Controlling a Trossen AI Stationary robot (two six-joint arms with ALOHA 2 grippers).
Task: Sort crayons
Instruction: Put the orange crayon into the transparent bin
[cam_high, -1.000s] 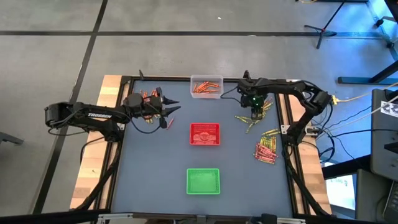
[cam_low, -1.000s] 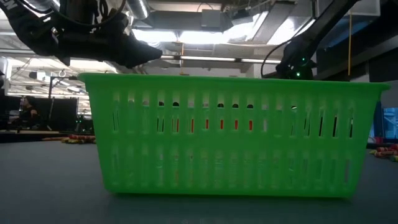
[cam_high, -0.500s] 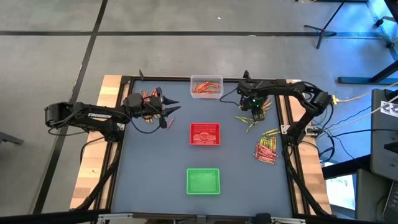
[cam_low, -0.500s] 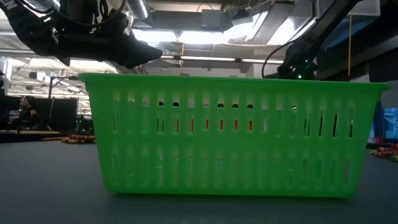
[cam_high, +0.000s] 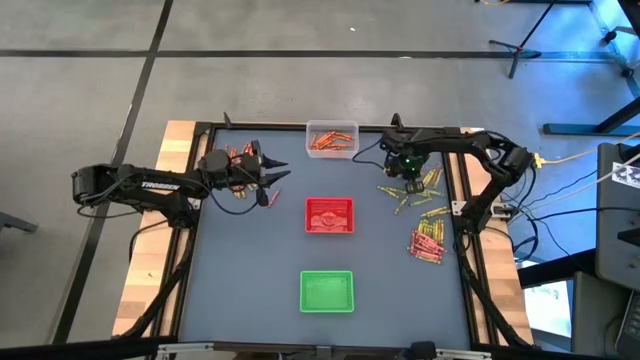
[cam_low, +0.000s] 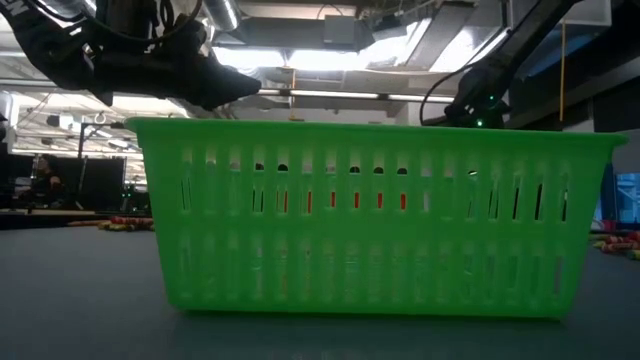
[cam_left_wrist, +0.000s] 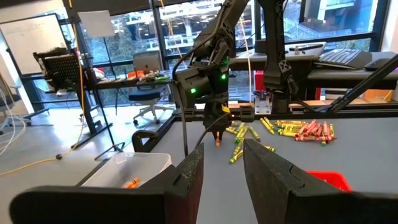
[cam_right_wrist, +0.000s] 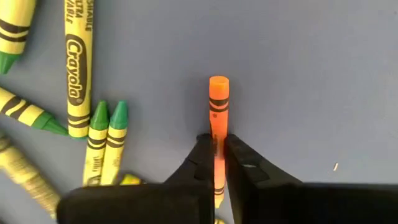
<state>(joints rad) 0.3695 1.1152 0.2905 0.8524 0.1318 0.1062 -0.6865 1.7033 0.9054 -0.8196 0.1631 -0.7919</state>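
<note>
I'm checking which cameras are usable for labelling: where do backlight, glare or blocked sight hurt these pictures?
Low view: the green tray fills the frame and hides the table behind it, and bright ceiling lights silhouette the arms. Left wrist view: bright windows behind, with the near fingers dark. Right wrist view: evenly lit, the orange crayon sharp. High view: even light, crayons tiny.

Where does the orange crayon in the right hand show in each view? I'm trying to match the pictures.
High view: hidden under the right hand, right of the clear tray.
Low view: not visible; the green tray blocks it.
Left wrist view: orange crayon hanging from the far hand, over the table.
Right wrist view: centre, shut between the fingers.
Shared landmark: yellow-green crayons beside it.
</note>
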